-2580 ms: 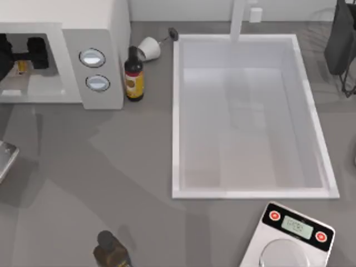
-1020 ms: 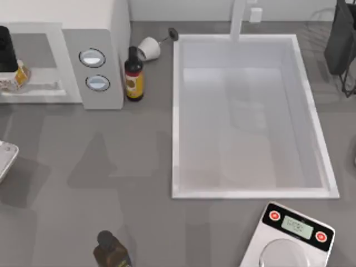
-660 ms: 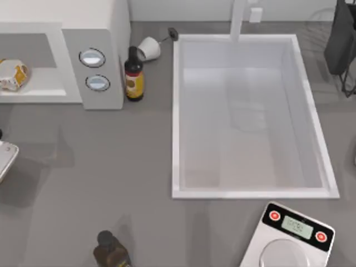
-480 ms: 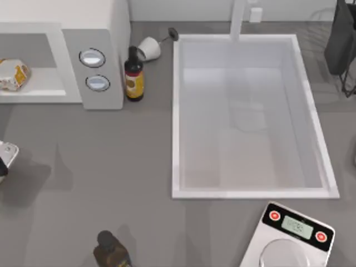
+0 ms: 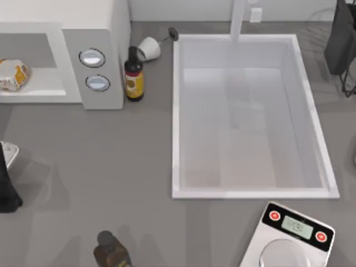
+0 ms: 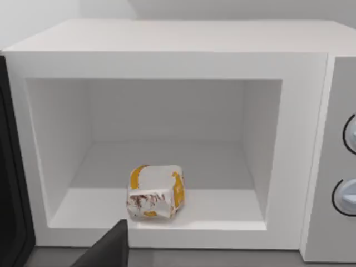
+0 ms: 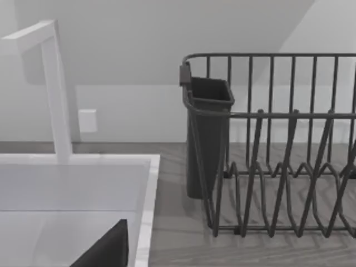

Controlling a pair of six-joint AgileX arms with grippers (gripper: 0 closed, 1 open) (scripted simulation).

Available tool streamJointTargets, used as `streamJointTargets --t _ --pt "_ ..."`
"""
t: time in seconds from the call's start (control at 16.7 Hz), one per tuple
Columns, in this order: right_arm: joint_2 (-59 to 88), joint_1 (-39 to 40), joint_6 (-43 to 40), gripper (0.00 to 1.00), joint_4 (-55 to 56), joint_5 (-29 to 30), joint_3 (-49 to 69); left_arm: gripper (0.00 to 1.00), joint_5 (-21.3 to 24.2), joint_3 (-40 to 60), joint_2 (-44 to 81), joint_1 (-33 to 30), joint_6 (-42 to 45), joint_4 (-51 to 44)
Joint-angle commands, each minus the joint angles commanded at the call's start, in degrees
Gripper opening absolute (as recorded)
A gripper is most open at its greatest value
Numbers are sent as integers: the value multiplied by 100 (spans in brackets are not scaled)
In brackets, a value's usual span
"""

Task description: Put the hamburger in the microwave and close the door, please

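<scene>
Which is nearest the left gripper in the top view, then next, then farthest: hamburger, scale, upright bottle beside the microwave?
Left gripper, top view's left edge.
1. Hamburger, inside the microwave, left.
2. Upright bottle, centre-left.
3. Scale, lower right.

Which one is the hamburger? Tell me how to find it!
Look for the big white microwave at the top view's left, the box with two round silver dials. Its door is open, and inside on the cavity floor sits the hamburger. It is a small rounded bundle in white paper with yellow-orange patches, unlike the dark brown bottle standing outside beside the dials.
</scene>
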Motion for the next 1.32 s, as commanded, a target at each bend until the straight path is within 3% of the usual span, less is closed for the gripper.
streamJointTargets --t 0.18,0.96,1.32 --pt "0 0 0 100 0 0 0 100 0 0 0 0 0 0" --pt "0 0 0 100 0 0 0 2 0 0 0 0 0 0" --pt "0 0 0 100 0 0 0 0 0 0 0 0 0 0"
